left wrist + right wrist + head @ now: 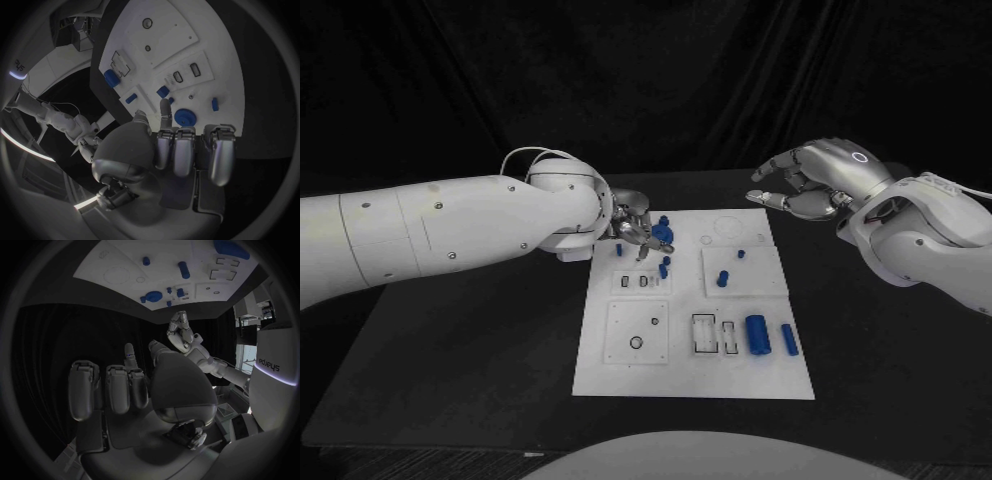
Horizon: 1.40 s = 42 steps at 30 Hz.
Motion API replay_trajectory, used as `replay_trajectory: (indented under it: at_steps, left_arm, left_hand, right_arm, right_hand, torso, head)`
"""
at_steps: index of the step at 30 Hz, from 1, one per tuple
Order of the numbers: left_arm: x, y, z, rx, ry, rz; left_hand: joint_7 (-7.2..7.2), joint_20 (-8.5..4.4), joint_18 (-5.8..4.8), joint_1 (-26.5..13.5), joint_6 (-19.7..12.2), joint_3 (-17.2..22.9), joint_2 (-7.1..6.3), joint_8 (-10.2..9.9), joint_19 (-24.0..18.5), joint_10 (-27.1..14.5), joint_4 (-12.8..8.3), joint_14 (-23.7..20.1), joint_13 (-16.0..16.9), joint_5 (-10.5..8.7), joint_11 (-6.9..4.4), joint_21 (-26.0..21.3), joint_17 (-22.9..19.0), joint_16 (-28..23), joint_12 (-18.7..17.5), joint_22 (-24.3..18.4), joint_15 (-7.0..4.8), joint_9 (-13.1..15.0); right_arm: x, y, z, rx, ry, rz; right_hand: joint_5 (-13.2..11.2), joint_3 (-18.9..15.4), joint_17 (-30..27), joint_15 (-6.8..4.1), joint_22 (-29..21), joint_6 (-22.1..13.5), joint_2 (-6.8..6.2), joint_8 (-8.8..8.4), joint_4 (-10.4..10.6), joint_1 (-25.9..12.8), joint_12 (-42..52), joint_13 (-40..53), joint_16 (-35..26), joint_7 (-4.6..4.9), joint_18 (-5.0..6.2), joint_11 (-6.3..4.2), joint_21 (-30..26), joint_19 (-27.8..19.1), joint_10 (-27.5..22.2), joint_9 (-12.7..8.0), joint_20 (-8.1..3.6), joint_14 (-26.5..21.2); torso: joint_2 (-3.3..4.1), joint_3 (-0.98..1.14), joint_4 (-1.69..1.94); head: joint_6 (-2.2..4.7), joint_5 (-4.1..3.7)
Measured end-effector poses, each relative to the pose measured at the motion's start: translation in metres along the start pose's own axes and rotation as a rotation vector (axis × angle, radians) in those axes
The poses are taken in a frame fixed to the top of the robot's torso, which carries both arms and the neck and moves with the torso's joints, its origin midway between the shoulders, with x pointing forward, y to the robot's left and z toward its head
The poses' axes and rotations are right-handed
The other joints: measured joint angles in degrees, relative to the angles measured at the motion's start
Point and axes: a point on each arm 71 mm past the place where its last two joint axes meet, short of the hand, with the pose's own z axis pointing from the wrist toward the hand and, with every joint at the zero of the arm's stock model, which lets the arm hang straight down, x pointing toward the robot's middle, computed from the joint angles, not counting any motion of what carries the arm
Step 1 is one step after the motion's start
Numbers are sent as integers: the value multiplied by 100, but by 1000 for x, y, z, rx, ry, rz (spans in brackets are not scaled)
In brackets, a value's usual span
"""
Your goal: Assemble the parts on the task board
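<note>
The white task board [625, 375] lies in the middle of the black table. My left hand [635, 232] reaches down over its far left part. Thumb and one finger point at the board while the other fingers [187, 150] are curled. A round blue part [662, 236] [185, 117] lies on the board below those fingertips, clear of them; it is not gripped. Small blue pegs [665, 266] stand just in front of it. My right hand [805, 185] hangs above the table's far right, off the board, fingers loosely bent and apart, holding nothing.
A thick blue cylinder [756, 334] and a thinner one [790, 340] lie on the board's near right part beside two rectangular slots [705, 332]. Two short blue pegs [723, 277] [740, 253] stand in the right middle panel. Bare black table surrounds the board.
</note>
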Motion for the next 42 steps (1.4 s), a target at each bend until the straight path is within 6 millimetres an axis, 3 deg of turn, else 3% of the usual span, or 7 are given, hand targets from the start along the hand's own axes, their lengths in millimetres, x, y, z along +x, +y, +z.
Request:
replay_trajectory:
  at_steps: [4, 9, 21, 42]
  left_arm:
    - [-2, 0, 5, -21, 2, 6]
    - [-5, -2, 9, -35, 3, 11]
    - [-3, -9, 19, -38, 15, 20]
    - [11, -8, 31, -48, 65, 25]
  left_hand:
    - [0, 0, 0, 0, 0, 0, 0, -116, 0, 0, 0, 0, 0, 62, 0, -23, 0, 0, 0, 0, 0, -7]
    - [23, 3, 1, 28, 22, 41, 23, -429, -3, -6, -41, 1, 0, 134, 12, -120, 0, 0, 0, 0, 2, -72]
    - [93, 63, 1, 89, -12, 105, 40, -797, -63, 8, -40, 21, 0, 155, 72, -177, -1, 0, 0, -1, 63, -161]
    - [109, 63, 1, 111, 108, 163, 63, -866, -62, -12, -67, 0, 0, 155, 93, -177, -2, 0, 0, -2, 84, -168]
  right_arm:
    - [2, 0, 0, -1, 3, 3]
    - [3, 0, -1, 0, 4, 4]
    - [4, 1, 0, -8, -3, 4]
    - [6, 2, 1, -17, -3, 7]
  right_hand:
    - [2, 0, 0, 0, 0, 16, 0, 0, 0, 0, 0, 0, 0, 16, 0, 0, 0, 0, 0, 6, 0, 0]
    - [2, 0, 0, 0, 0, 16, 0, 0, 0, 0, 0, 0, 0, 16, 0, 0, 0, 0, 0, 6, 0, 0]
    - [2, 16, 0, 0, 4, 57, 23, 0, -16, 24, 0, -1, 0, 17, 0, 0, 0, 0, 0, 12, 0, 0]
    - [21, 15, 0, 16, 3, 57, 22, 0, -16, 23, 0, 4, 0, 17, 1, 0, 0, 0, 0, 16, 0, 16]
  torso:
    - [-2, 6, -5]
    - [-2, 20, -15]
    - [-1, 7, -6]
    - [-13, 13, 10]
  head:
    - [-54, 3]
    - [-120, 23]
    - [-192, 32]
    - [-223, 34]
